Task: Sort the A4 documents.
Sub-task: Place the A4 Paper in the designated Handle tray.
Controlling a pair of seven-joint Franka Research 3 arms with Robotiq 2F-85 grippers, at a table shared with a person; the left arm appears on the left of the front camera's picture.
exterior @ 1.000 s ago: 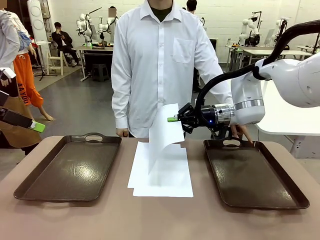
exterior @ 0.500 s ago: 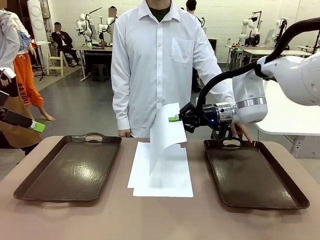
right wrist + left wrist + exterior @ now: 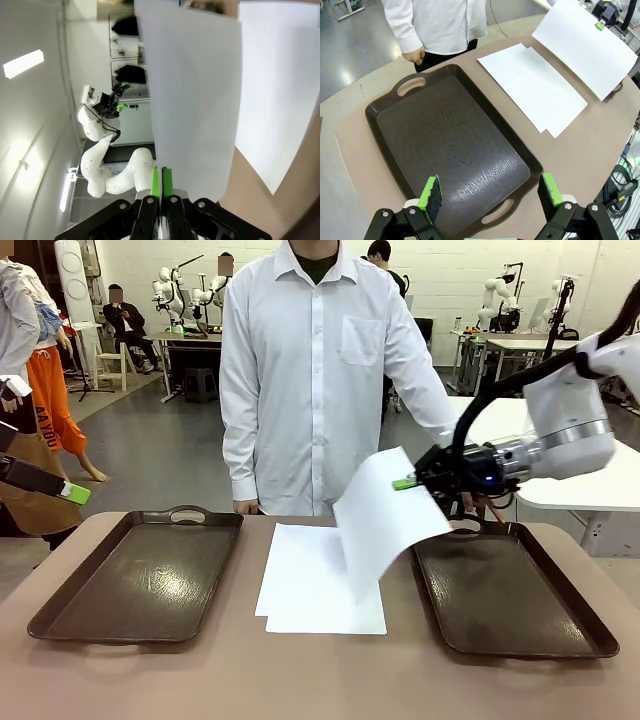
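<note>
Sheet aloft, top edge pinched in right gripper fingers, hanging at right tray's left rim | remaining A4 documents flat on desk, left of that tray | left gripper fingers wide | step: transfer | next: swing over tray, lower, release

The left tray and the right tray, both dark brown with cut-out handles at their short ends, lie flat and well apart on the tan counter. A person in a white shirt stands at its far edge.
</note>
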